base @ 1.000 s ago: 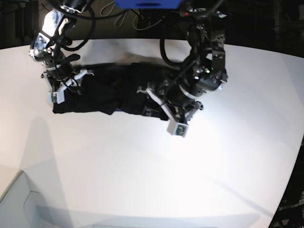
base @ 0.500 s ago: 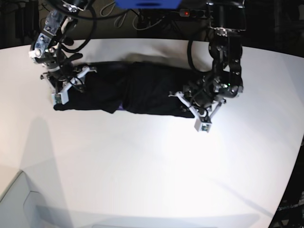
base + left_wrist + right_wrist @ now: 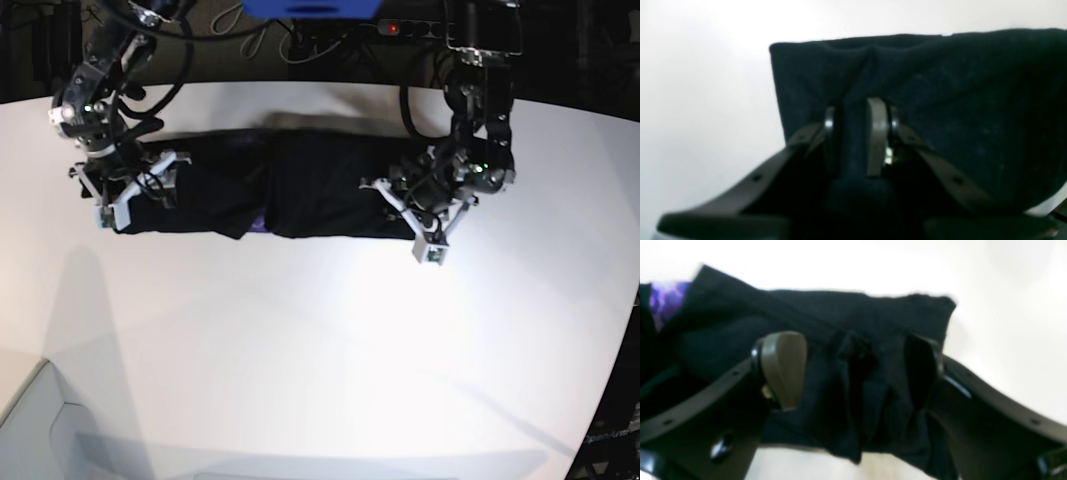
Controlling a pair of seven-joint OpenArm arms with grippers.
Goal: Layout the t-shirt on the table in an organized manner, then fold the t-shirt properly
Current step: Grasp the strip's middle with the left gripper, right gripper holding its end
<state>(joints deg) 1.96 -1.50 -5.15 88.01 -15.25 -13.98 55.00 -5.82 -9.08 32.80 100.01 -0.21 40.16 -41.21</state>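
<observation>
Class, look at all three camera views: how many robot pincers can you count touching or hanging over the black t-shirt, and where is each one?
2. The left pincer pinches the t-shirt at its end on the base view's right; the right pincer stands open over the opposite end. None seems hidden.

Since a second ago: left gripper (image 3: 408, 212) has drawn out toward its own side, pinched shut on the t-shirt (image 3: 300, 195), stretching it into a longer, flatter band. Right gripper (image 3: 128, 190) shifted slightly outward; its jaws have spread wide over the cloth.

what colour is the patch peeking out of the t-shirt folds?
Purple, on the black t-shirt; clearest in the right wrist view.
</observation>
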